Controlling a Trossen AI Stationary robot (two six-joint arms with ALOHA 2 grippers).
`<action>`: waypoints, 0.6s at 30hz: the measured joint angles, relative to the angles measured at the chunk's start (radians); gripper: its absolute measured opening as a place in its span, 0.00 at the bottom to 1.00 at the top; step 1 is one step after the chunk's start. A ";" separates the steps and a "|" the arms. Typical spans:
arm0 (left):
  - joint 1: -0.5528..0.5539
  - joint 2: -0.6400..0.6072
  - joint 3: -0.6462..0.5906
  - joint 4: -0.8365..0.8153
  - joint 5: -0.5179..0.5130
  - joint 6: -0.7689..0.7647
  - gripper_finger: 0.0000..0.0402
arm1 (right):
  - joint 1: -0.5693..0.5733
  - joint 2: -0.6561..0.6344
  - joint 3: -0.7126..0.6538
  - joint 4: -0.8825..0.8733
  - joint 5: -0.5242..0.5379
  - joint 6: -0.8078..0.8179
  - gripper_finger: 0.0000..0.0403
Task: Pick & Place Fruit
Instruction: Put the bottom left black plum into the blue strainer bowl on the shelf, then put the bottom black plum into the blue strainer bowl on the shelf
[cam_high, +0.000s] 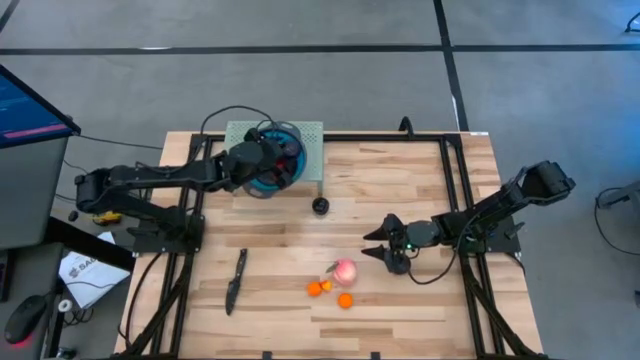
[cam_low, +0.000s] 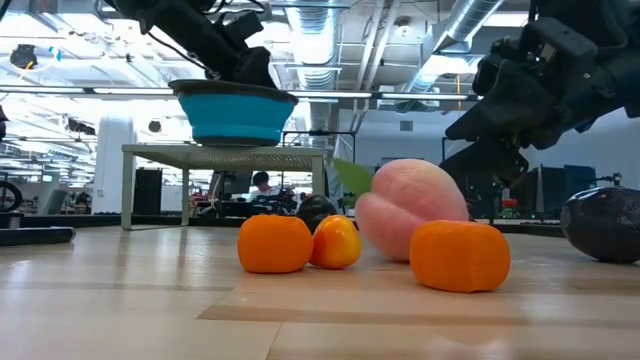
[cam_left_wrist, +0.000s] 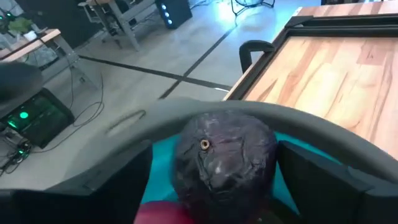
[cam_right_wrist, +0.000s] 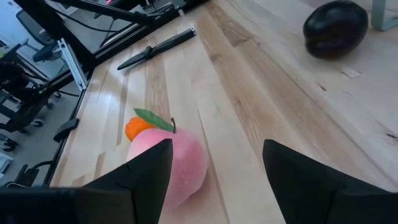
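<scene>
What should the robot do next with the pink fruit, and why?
Probably ease the right gripper forward and close it on the pink fruit. Its fingers stand open with the fruit just ahead on the table, untouched, while the left gripper is over the blue bowl with a dark purple fruit.

no readable text, labels or numbers on the table

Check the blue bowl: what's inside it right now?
The blue bowl holds a dark purple fruit with a red piece beside it. The left gripper, over the bowl, covers the rest of its inside.
</scene>
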 joint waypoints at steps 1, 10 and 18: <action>0.000 0.000 0.000 0.006 0.000 0.001 0.88 | -0.004 0.000 0.000 0.000 0.000 0.000 0.61; -0.001 -0.089 -0.001 0.022 0.000 0.059 0.93 | -0.040 0.000 0.001 0.000 -0.005 -0.010 0.61; -0.193 -0.253 0.000 0.025 0.013 0.133 0.87 | 0.008 -0.017 0.202 -0.363 -0.080 -0.269 0.61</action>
